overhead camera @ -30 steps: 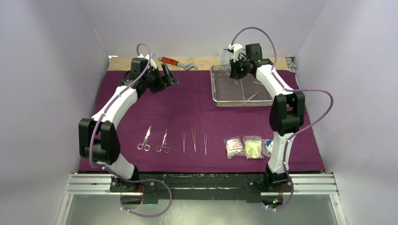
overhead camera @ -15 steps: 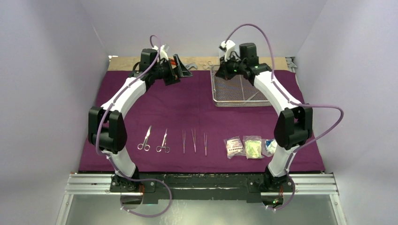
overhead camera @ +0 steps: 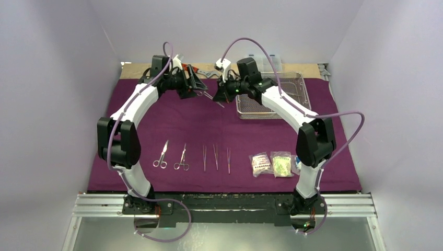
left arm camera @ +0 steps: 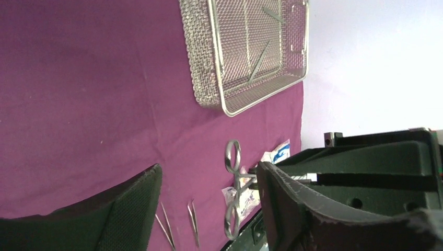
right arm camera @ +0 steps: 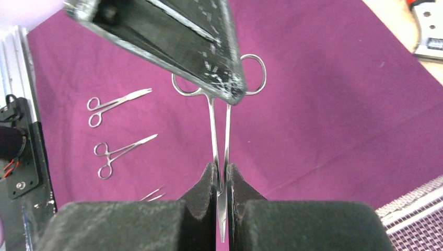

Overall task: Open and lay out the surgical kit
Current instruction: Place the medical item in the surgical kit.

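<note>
The right gripper [right arm camera: 221, 177] is clamped shut on the forceps [right arm camera: 221, 225], pinching them by the shanks just behind the tips. It holds them above the cloth [overhead camera: 209, 125] in the upper middle of the top view, just left of the tray [overhead camera: 300, 89]. The forceps' long axis runs from the right gripper straight toward the left gripper [left arm camera: 209, 175], so the ring end is the part on offer. The left gripper stands open with a finger on either side of the rings. In its wrist view the rings sit close to the right-hand finger, with a wide gap to the other, and no grip is made yet. This reads as a handover: the left jaws must close across the rings before the right lets go. The left arm looks nearer to the free end of the row of instruments [overhead camera: 215, 157] low on the cloth.
</note>
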Controlling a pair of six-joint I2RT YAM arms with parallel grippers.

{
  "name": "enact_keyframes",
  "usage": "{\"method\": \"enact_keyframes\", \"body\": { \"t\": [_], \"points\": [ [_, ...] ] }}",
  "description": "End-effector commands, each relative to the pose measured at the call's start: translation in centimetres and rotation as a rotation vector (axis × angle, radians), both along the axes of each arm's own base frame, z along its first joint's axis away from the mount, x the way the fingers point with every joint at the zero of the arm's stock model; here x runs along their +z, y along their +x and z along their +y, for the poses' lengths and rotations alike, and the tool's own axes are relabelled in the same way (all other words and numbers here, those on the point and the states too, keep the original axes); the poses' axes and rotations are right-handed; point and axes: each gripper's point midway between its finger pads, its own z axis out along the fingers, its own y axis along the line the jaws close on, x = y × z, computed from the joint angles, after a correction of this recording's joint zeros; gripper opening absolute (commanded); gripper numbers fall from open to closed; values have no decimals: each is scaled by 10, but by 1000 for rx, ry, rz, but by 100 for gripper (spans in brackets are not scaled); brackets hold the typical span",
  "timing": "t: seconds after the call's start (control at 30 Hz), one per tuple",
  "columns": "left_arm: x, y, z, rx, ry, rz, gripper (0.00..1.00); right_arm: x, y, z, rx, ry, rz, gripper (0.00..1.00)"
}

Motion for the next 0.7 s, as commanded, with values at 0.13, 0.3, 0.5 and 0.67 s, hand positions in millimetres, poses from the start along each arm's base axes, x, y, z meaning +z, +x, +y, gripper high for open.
{"method": "enact_keyframes", "body": {
  "t": [0.13,0.3,0.5,0.67],
  "points": [
    [-6,-15,-6,-61,-77,99,44,15,-11,23,87,54,-27,0],
    [-6,-19,-7,-71,-110,124,9,18,-13,26,113,68,-36,0],
    [31,-15,-4,-34,-168,2,0,39,-8,27,27,152,75,24],
    [70,-3,14,85,-133,-161,0,102,7,12,-274,459,150,62]
  ]
}}
